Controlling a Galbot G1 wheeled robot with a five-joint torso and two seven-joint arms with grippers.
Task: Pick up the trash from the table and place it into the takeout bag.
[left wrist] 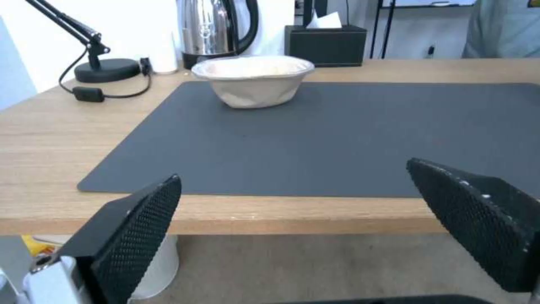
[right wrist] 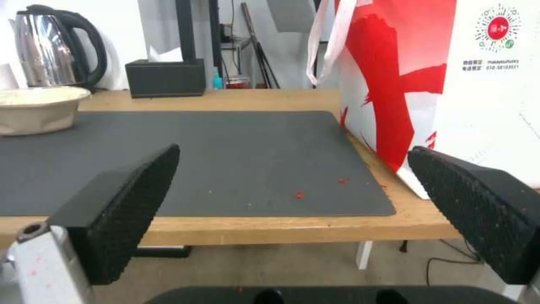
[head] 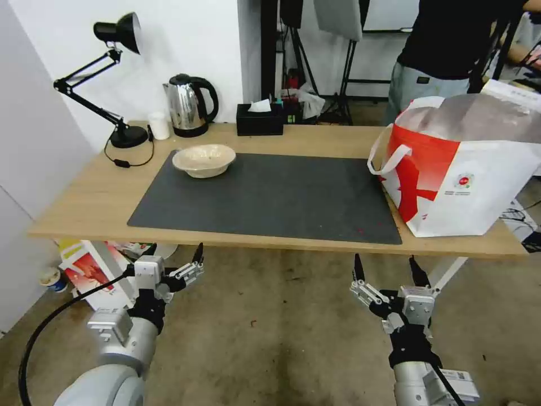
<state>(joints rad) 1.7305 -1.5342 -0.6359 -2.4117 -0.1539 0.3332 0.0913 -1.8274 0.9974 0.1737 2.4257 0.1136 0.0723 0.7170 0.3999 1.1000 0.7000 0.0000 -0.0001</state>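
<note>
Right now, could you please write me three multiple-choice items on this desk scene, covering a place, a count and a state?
1. Where does the beige bowl sit?
A. on the grey mat's far left corner
B. inside the takeout bag
C. on the floor

2. How many bowls are on the table?
A. three
B. one
C. none

3. How are the left gripper and right gripper?
A. both open, in front of the table's near edge
B. both shut on trash
C. inside the bag

Answers: 1 A, the bowl rests on the mat. 2 B, a single bowl shows. 3 A, fingers spread, holding nothing.
</note>
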